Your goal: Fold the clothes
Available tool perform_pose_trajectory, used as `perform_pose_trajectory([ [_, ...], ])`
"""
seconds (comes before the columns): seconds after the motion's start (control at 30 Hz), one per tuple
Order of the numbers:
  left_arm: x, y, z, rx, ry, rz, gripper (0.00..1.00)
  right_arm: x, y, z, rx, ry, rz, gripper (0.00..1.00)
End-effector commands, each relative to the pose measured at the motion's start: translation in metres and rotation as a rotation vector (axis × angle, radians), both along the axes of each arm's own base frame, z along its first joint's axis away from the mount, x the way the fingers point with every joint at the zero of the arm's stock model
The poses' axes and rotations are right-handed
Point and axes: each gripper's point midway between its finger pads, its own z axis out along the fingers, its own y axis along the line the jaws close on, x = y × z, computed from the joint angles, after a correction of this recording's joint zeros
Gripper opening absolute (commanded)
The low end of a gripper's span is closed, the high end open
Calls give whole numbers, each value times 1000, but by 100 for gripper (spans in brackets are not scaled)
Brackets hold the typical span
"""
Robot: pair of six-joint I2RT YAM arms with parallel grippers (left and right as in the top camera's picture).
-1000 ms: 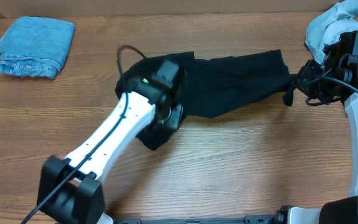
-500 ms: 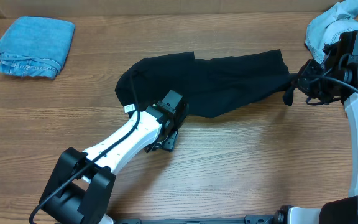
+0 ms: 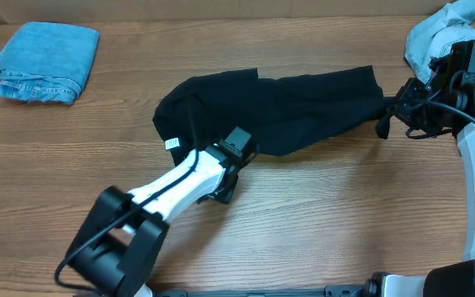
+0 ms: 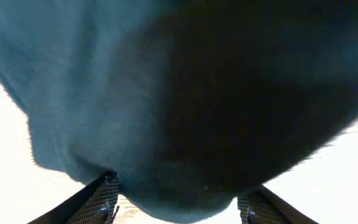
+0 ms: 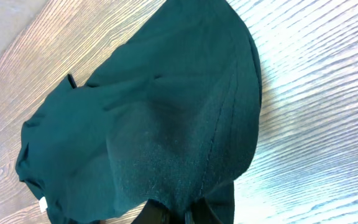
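One T-shirt (image 3: 303,107), one folded denim (image 3: 46,62), one pale garment (image 3: 435,33).

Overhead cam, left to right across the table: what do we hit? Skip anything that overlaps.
folded denim → black T-shirt → right gripper, shut on the shirt's end → pale blue cloth at the far right edge

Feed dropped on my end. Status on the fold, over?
Right end effector shut on black T-shirt end. Left end effector open at its near edge. Shirt bunched, unfolded. Folded denim far off, no obstruction.
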Motion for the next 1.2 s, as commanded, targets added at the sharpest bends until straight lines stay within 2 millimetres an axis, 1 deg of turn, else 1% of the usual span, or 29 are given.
perform_pose_trajectory([
  [0.0,-7,4,-12,74,9,-15,65,6,-3,14,-3,-45,-7,4],
  [0.13,-5,3,-12,76,-7,-4,64,5,-3,14,-3,-44,-7,4],
  [0.2,-2,3,-12,76,-22,0,60,5,-3,14,-3,-44,-7,4],
  [0.23,1,5,-11,84,-34,7,57,6,-3,14,-3,-45,-7,4],
  [0.3,5,9,-9,104,-63,24,49,6,-3,14,-3,-45,-7,4],
  [0.37,9,14,-7,124,-85,42,36,6,-3,14,-4,-45,-7,4],
  [0.4,9,15,-6,129,-90,46,27,6,-3,14,-4,-45,-7,4],
  [0.43,9,15,-6,132,-92,47,22,6,-3,14,-4,-45,-7,4],
  [0.5,11,17,-2,143,-101,52,10,6,-3,14,-3,-45,-7,4],
  [0.53,14,17,3,147,-112,63,4,6,-3,14,-4,-44,-7,4],
  [0.63,28,11,30,142,-153,79,4,6,-3,14,-4,-45,-6,4],
  [0.67,34,8,43,135,-176,83,4,5,-3,14,-6,-45,-3,4],
  [0.73,51,1,75,100,-231,100,4,5,-3,14,-11,-45,7,4],
  [0.77,56,0,86,86,-252,108,4,5,-3,14,-13,-45,10,4],
  [0.8,65,-2,104,60,-284,121,4,5,-3,13,-15,-43,13,4],
  [0.83,73,-1,117,41,-310,131,4,4,-3,13,-14,-41,13,4],
  [0.87,78,0,126,29,-327,137,4,4,-2,13,-13,-39,13,4],
  [0.9,86,1,139,14,-350,144,4,3,-2,13,-16,-37,19,4],
  [0.97,96,5,156,1,-381,156,4,1,-2,12,-17,-30,22,4],
  [1.07,108,16,174,-10,-416,195,4,-2,-1,10,-23,-18,39,4],
  [1.1,113,24,182,-14,-428,222,4,-3,-1,9,-24,-11,42,4],
  [1.17,118,35,193,-17,-443,253,4,-5,-4,8,-35,-2,34,4],
])
